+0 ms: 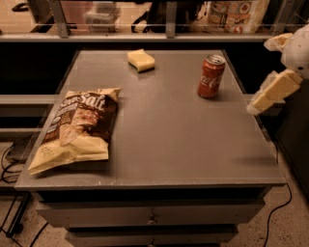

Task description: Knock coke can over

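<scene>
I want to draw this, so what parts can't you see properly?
Gripper, camera view: off the table's right side, its arm cut by the right edge.
Coke can: back hidden by the can itself.
Packages at the back: cut by the top edge.
Chip bag: brand name lost in creases.

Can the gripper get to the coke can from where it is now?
Probably yes. The gripper hangs beyond the right edge of the table, apart from the upright coke can, with nothing between them; sponge and chip bag lie farther left.
</scene>
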{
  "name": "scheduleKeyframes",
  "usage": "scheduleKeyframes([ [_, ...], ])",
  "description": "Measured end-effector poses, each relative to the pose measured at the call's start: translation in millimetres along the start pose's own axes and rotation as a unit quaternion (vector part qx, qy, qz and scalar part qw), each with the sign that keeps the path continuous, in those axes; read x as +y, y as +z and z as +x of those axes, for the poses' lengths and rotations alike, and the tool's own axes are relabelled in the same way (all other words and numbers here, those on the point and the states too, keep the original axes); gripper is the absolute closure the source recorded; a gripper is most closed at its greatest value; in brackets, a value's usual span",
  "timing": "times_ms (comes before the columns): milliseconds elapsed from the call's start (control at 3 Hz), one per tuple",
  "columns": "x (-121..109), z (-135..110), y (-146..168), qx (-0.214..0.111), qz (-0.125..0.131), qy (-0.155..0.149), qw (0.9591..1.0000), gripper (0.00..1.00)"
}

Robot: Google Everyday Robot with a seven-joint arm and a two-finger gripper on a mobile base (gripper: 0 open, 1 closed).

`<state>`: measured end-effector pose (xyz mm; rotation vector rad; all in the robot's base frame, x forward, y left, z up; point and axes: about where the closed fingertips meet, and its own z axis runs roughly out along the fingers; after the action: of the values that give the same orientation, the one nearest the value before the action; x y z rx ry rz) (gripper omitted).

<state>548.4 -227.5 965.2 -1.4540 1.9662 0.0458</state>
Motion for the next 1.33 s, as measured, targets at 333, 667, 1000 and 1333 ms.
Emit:
scheduleKeyframes([
  [333, -27.4, -10.1, 29.7, -0.004, 0.009, 0.011, 0.9999, 0.00],
  [667, -25.7, -10.0, 32.2, -0.008, 0.005, 0.011, 0.9999, 0.00],
  [1000, -29.1, -15.9, 51.1, -0.049, 0.002, 0.039, 0.9980, 0.00],
  [1333, -40.4, -30.7, 83.1, -0.108, -0.005, 0.070, 0.9917, 0.00],
])
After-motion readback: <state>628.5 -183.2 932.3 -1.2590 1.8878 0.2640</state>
